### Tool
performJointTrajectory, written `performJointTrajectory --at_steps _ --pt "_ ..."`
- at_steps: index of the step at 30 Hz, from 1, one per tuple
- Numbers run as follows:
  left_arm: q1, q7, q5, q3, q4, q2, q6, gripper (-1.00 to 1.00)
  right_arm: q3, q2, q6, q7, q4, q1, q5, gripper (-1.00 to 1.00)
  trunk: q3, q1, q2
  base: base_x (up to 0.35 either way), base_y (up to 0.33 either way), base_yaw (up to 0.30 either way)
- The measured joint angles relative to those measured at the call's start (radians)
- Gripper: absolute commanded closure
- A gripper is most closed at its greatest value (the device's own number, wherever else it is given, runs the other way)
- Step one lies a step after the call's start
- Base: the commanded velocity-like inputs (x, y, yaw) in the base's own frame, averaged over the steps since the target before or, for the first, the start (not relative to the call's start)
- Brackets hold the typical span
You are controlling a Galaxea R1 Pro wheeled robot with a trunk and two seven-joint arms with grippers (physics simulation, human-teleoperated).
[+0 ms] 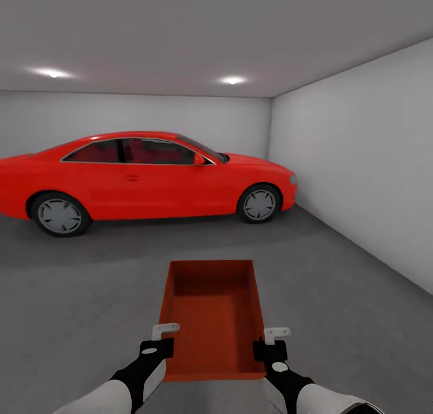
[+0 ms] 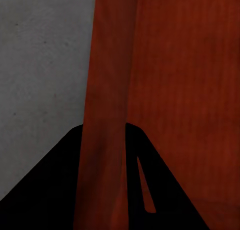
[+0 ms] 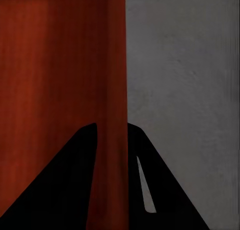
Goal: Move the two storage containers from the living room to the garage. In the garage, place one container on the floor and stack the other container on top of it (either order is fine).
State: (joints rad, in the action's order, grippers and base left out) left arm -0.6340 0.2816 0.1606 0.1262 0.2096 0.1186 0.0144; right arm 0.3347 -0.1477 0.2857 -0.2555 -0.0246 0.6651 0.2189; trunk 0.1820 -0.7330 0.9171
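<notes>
The orange-red rectangular open-top storage container (image 1: 211,318) hangs straight ahead at 12 o'clock, carried between both arms above the dark grey rough concrete floor (image 1: 337,306) of the garage. Its long axis runs from 6 to 12 o'clock, away from the robot.

The left gripper (image 1: 157,347) pinches the container's left long wall near the close end; in the left wrist view that thin wall (image 2: 105,140) passes between the dark fingers (image 2: 45,190), closed onto it. The right gripper (image 1: 269,348) does the same on the right wall (image 3: 112,140).

With 1 wall in each claw, neither arm is nearer, so lowering likely needs both to descend together. A glossy red car (image 1: 144,179) stands side-on across 10 to 1 o'clock, well beyond the container.
</notes>
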Motion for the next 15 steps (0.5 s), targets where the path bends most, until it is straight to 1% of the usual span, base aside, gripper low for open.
performJointTrajectory --at_steps 3,15 --pt "0.0 0.001 0.0 -0.001 -0.001 0.001 0.0 1.0 -0.002 0.001 -0.001 0.0 0.0 0.0 -0.002 1.0 0.0 0.0 0.0 0.322 0.07 -0.286" --pt "0.0 0.0 0.0 0.0 -0.001 0.0 0.0 1.0 0.001 0.0 0.0 0.0 0.0 0.0 0.001 1.0 0.0 0.0 0.0 0.322 0.114 -0.286"
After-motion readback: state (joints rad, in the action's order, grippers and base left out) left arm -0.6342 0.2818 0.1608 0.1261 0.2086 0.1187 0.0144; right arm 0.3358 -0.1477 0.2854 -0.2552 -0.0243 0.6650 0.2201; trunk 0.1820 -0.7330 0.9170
